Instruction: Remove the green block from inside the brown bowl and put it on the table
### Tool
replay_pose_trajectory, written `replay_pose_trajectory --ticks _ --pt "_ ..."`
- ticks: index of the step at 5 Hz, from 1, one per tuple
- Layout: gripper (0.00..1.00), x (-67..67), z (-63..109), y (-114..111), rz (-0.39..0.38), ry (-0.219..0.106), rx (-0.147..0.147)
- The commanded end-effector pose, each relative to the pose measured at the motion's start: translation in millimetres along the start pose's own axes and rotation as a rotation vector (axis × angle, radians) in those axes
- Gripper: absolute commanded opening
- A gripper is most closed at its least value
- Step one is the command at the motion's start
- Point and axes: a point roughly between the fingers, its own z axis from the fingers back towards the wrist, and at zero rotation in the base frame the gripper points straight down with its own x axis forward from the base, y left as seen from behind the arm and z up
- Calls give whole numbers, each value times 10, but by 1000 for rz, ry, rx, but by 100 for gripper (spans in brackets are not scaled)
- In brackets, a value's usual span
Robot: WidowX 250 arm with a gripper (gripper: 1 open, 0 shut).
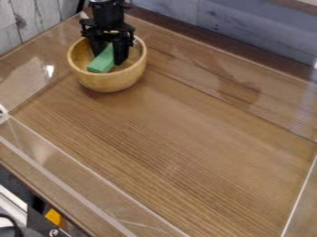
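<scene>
The brown bowl (109,81) stands on the table (186,148) at the far left. My black gripper (109,53) reaches down into the bowl from above, and its fingers are shut on the upper end of the green block (100,63). The block hangs tilted, with its lower end still inside the bowl, near the left inner wall. The arm hides the block's top end.
Low clear plastic walls (37,148) edge the tabletop on all sides. A grey plank wall (247,23) rises behind the table. Dark equipment (31,218) sits below the front left corner. Bare wood stretches right of and in front of the bowl.
</scene>
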Motion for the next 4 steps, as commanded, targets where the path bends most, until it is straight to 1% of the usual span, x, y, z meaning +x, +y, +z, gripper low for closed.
replay_pose_trajectory --ticks 1,3,4 --pt "0 22 467 5 16 -113 32" --pt "0 -147 695 -104 60 -136 14" --pt "0 -88 781 -82 69 -140 9"
